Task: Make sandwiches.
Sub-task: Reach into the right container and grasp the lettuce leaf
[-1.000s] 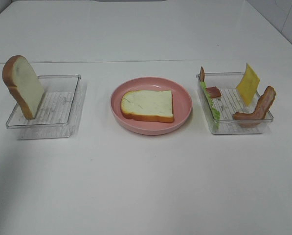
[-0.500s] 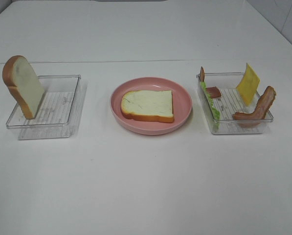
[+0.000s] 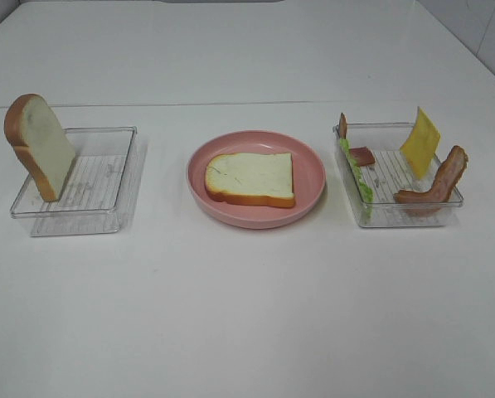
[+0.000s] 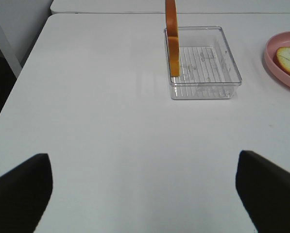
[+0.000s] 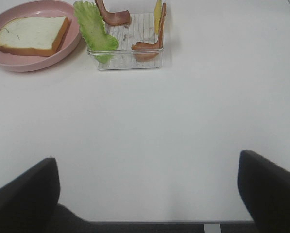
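Note:
One white bread slice (image 3: 251,177) with a tan crust lies flat on the pink plate (image 3: 315,162) in the middle of the table. Another slice (image 3: 41,145) stands upright in the clear left tray (image 3: 98,178). In the clear right tray (image 3: 400,214) are green lettuce (image 3: 356,178), a yellow cheese square (image 3: 419,141) and bacon strips (image 3: 438,182). Neither arm shows in the high view. In the left wrist view my left gripper (image 4: 145,194) is open over bare table, well short of the standing slice (image 4: 171,39). My right gripper (image 5: 145,194) is open too, well back from the lettuce (image 5: 93,31).
The table is white, and its near edge shows below my right gripper in the right wrist view. In the left wrist view the table's left edge drops off to a dark floor. Both trays stand apart from the plate.

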Robot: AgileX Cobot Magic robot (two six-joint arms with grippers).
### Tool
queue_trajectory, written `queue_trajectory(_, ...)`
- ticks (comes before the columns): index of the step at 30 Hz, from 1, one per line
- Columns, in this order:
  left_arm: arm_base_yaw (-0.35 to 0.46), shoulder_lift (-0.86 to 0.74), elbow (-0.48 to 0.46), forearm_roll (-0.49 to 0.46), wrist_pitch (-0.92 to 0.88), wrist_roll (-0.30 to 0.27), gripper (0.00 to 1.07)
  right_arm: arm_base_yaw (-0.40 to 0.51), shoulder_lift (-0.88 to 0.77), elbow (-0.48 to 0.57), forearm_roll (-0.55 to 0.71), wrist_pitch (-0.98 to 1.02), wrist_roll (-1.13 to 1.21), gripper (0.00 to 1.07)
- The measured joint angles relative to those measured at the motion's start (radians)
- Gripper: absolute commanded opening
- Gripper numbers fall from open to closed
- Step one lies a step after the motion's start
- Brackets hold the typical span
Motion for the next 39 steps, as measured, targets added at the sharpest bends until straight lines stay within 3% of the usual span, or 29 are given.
queue_trajectory(23, 0.0, 0.0, 0.0, 0.0, -0.001, 0.0, 0.94, 0.0, 0.021, -0.002, 0.016, 0.0, 0.0, 0.96)
queue_trajectory(25, 0.0, 0.0, 0.0, -0.011, -0.001, 0.0, 0.94, 0.0, 0.164, -0.036, 0.018, -0.001, 0.0, 0.96)
queue_trajectory(28, 0.0, 0.0, 0.0, -0.012, -0.001, 0.0, 0.94, 0.0, 0.205, -0.049, 0.018, -0.002, 0.0, 0.96)
queue_trajectory(30, 0.0, 0.0, 0.0, -0.016, -0.001, 0.0, 0.94, 0.0, 0.428, -0.147, 0.018, -0.003, 0.004, 0.96)
queue_trajectory(33, 0.0, 0.0, 0.0, -0.018, -0.001, 0.0, 0.94, 0.0, 0.477, -0.172, 0.018, -0.005, 0.008, 0.96)
queue_trajectory(34, 0.0, 0.0, 0.0, -0.018, -0.001, 0.0, 0.94, 0.0, 0.602, -0.241, 0.018, -0.009, 0.02, 0.96)
queue_trajectory(36, 0.0, 0.0, 0.0, -0.018, -0.001, 0.0, 0.94, 0.0, 0.664, -0.271, 0.018, -0.01, 0.026, 0.96)
queue_trajectory(38, 0.0, 0.0, 0.0, -0.022, -0.001, 0.0, 0.94, 0.0, 0.887, -0.421, 0.019, -0.028, 0.056, 0.96)
queue_trajectory(39, 0.0, 0.0, 0.0, -0.022, -0.001, 0.0, 0.94, 0.0, 0.887, -0.421, 0.019, -0.028, 0.056, 0.96)
